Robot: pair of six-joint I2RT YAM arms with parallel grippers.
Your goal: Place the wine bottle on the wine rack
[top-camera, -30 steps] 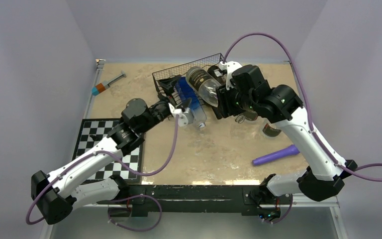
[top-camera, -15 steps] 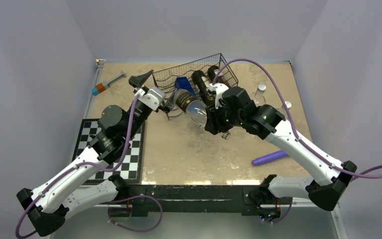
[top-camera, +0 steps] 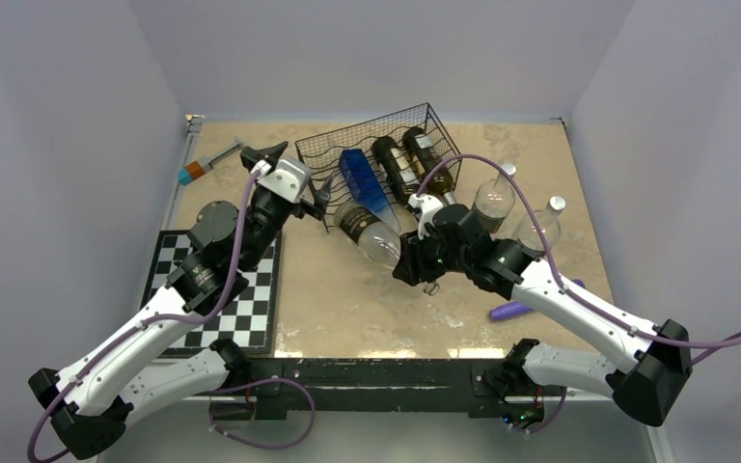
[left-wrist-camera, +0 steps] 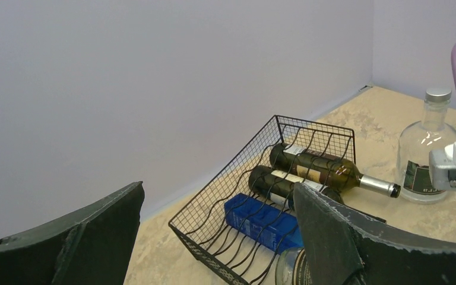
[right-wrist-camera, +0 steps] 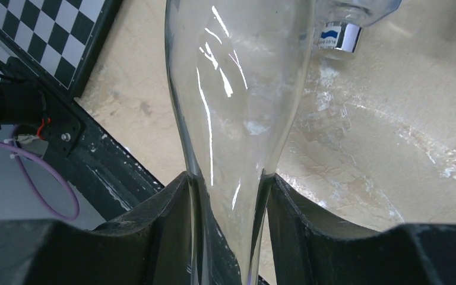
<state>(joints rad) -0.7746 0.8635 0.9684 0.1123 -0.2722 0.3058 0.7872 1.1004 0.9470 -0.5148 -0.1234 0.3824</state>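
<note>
The wine bottle is clear glass with a dark label and lies tilted. Its base is at the front edge of the wine rack, beside a blue bottle. My right gripper is shut on its neck, and the glass fills the gap between the fingers. The black wire wine rack also holds two dark bottles. My left gripper stands wide open at the rack's left front corner, holding nothing.
Two clear bottles stand right of the rack. A purple object lies at the front right. A syringe is at the back left. A chessboard lies under the left arm.
The right arm has carried the wine bottle forward and lower, out from above the rack. The left gripper has drawn back from the blue bottle to the rack's left side, still open.
</note>
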